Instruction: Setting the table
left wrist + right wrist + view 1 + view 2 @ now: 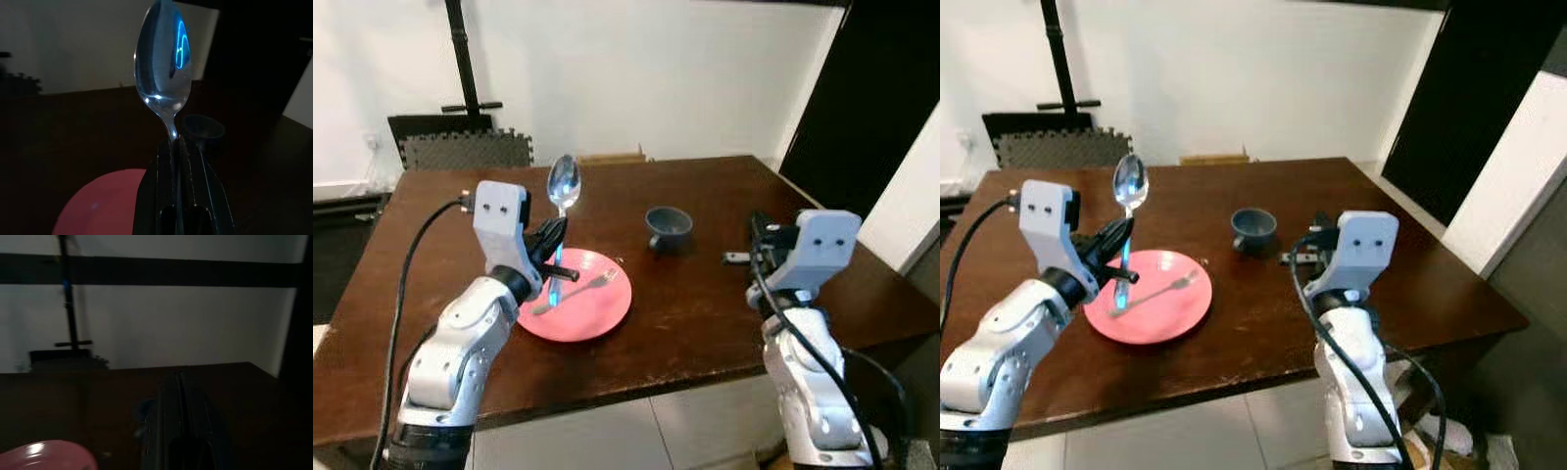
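Clenched on the handle of a spoon [564,186], the jaws of the left gripper [551,257] are held above the far left part of a pink plate [597,311], with the spoon's long axis kept nearly upright and its bowl raised toward the far wall. On the plate a fork [576,290] is seen lying slantwise, its tines pointed toward the far right. A small dark cup [668,226] is stood on the brown surface [705,313] to the right of the plate and a little farther off, apart from it. The right gripper [1304,253] is held high over the surface just right of the cup, and its jaws are seen pressed together on nothing in the right wrist view. The spoon is judged to be the item in hand for the place setting, and the bare surface beside the plate lies close to the left gripper, so the left arm is the nearer one. For the spoon to be laid flat, its upright axis would have to be tipped down toward the surface.
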Available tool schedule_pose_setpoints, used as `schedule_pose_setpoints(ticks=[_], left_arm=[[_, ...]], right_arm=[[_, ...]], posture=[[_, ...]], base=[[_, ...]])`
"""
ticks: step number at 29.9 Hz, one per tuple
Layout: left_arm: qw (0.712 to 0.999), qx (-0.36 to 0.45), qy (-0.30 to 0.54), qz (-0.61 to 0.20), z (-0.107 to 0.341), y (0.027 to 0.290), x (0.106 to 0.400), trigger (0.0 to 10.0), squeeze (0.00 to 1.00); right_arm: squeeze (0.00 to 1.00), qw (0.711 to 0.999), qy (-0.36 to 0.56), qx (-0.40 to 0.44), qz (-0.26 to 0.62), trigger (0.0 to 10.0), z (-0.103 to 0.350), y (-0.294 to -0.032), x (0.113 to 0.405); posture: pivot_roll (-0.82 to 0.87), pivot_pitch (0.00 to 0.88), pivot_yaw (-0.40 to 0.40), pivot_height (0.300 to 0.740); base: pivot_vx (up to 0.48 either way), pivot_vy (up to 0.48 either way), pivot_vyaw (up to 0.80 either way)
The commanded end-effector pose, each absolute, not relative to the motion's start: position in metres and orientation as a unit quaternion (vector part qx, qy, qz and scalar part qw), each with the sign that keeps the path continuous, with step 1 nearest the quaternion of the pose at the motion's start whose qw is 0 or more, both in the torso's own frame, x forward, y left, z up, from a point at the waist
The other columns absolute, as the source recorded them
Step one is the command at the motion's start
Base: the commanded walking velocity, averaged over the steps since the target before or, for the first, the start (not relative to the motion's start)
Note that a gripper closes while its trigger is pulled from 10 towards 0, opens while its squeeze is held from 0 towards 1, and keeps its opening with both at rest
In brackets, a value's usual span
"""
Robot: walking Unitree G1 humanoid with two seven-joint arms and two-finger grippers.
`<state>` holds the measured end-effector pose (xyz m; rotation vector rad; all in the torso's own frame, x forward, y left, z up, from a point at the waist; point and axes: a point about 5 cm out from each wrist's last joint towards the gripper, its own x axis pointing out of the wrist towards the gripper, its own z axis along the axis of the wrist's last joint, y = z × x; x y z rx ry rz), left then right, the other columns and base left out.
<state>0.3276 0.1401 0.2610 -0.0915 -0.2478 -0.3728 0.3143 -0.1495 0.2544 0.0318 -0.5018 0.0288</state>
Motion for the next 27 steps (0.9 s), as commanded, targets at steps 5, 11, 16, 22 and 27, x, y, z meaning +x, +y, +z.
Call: schedule_pose_setpoints(ticks=[5, 11, 16, 22, 27], left_arm=[[0.974, -0.043, -0.12, -0.189, 0.2603, 0.137, 0.3267, 10.0, 0.0], [0.974, -0.042, -0.119, -0.189, 0.2599, 0.1362, 0.3268, 10.0, 0.0], [0.974, -0.041, -0.119, -0.19, 0.2598, 0.1359, 0.3267, 10.0, 0.0], [0.973, -0.039, -0.119, -0.192, 0.2604, 0.1347, 0.3264, 10.0, 0.0], [0.973, -0.038, -0.118, -0.192, 0.2604, 0.1347, 0.3261, 10.0, 0.0]], right_arm=[[0.0, 0.969, -0.247, 0.012, 0.006, 10.0, 0.2537, -0.1541, 0.3138], [0.0, 0.969, -0.247, 0.012, 0.006, 10.0, 0.2532, -0.1539, 0.3131], [0.0, 0.969, -0.247, 0.012, 0.007, 10.0, 0.253, -0.1534, 0.313], [0.0, 0.969, -0.248, 0.012, 0.007, 10.0, 0.253, -0.153, 0.3135], [0.0, 0.969, -0.248, 0.012, 0.008, 10.0, 0.253, -0.1525, 0.3134]], posture=[[0.04, 0.022, 0.01, 0.74], [0.04, 0.021, 0.01, 0.74], [0.04, 0.02, 0.011, 0.74], [0.04, 0.017, 0.011, 0.74], [0.04, 0.017, 0.012, 0.74]], base=[[-0.306, 0.0, 0.0], [-0.251, 0.0, 0.0], [0.0, 0.0, 0.0], [0.0, 0.0, 0.0], [0.0, 0.0, 0.0]])
